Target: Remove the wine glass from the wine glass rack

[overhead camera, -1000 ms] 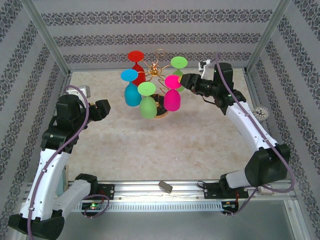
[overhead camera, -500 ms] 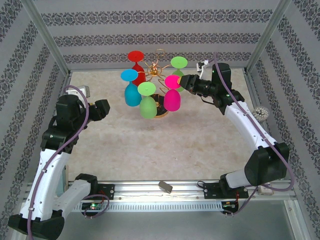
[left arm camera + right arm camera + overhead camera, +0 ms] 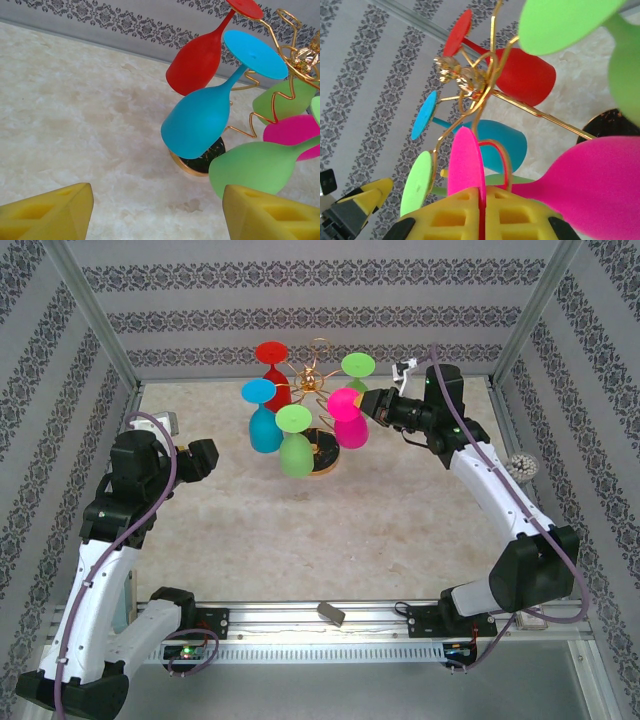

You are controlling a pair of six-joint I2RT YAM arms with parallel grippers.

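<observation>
A: What is met first, at the near left?

B: The left gripper (image 3: pixel 157 202) is held over the table (image 3: pixel 330 530), its yellow fingers spread wide with nothing between them. It is placed well apart from the wine glass rack (image 3: pixel 324 452).

A: And what is passed on the way to the rack?

B: A lime glass (image 3: pixel 296 448) and a blue glass (image 3: pixel 264 428) are hung bowl-down on the rack's near and left sides.

A: Where is the glass to be taken?

B: The pink wine glass (image 3: pixel 349 428) is hung on the rack's right side, bowl low and foot high, with its long axis tilted a little off vertical. The right gripper (image 3: pixel 482 200) is pressed together on the rim of its foot, which is seen edge-on between the pads.

A: On what relation is the coming move turned?

B: A gold loop is seen curled just beside the stem, under the foot; whether the stem is free of it cannot be told. It is judged that the glass should be drawn rightward, away from the rack's central stem.

A: What is found in the way?

B: The lime glass is hung just beside the pink bowl on its left, and a green glass (image 3: pixel 358 364) is hung just beyond the gripper. The red glass (image 3: pixel 275 378), at the far left, is set well apart.
</observation>
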